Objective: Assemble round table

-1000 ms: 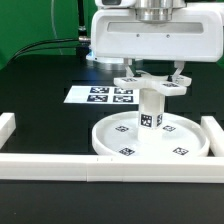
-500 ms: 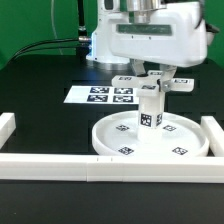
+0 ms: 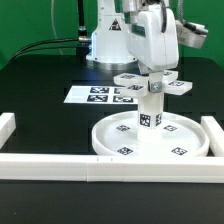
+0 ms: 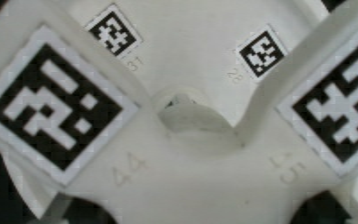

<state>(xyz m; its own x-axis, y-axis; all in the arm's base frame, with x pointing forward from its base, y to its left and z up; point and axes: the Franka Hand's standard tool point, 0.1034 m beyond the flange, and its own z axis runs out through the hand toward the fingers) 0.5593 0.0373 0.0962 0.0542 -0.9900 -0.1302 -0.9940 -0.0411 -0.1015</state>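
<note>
The large round rimmed disc [image 3: 123, 141] lies flat on the table near the front bar. The short cylindrical post [image 3: 150, 110] stands upright at its middle. The cross-shaped piece [image 3: 171, 85] sits level on top of the post, its tagged arms sticking out to both sides. My gripper [image 3: 155, 76] comes straight down onto the piece's middle and is shut on it. In the wrist view the cross-shaped piece [image 4: 176, 150] fills the picture with several tags; my fingertips show at the bottom edge, left and right.
The marker board [image 3: 100, 95] lies behind the disc toward the exterior view's left. Long white border bars run along the front [image 3: 60, 165] and stand at both sides [image 3: 8, 128] [image 3: 213, 135]. The arm's base [image 3: 105, 45] is at the back.
My hand has turned about its vertical axis over the post, and the cross-shaped piece has turned with it. The disc and post have stayed in place.
</note>
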